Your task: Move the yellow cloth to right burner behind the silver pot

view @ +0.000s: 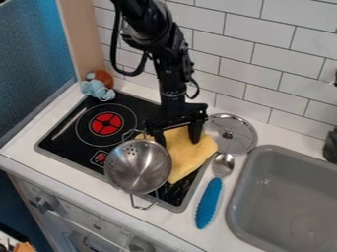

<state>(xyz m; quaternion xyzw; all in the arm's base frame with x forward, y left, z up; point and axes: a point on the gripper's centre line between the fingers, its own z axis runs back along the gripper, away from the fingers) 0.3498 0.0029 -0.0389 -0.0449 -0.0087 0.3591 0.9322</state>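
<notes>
Step in hand, by my judgement: setting the grasp on the cloth, or the placing of it, at its far end; one view does not settle which. Nearest the camera, the round silver metal pot with drain holes (138,166) sits on the near right of the black glass cooktop (78,150). Just beyond and to its right lies the task item, a yellow fabric cloth (187,155), mostly over the cooktop's right side. Over its far part hangs the black two-finger gripper (178,141), fingers spread wide, with no pinch on the fabric evident. Next move, as assessed: if the cloth is to go farther back, close on a fold, lift clear of the pot's rim and lower it onto the right burner behind; if it is judged placed, raise the claw straight up.

Condition of item: near end tapers to a corner beside the pot; the middle lies fairly flat, plain and unpatterned, with soft creases; the right corner is rounded and points toward the blue-handled metal spoon (209,204); the far edge is partly hidden under the gripper.
</notes>
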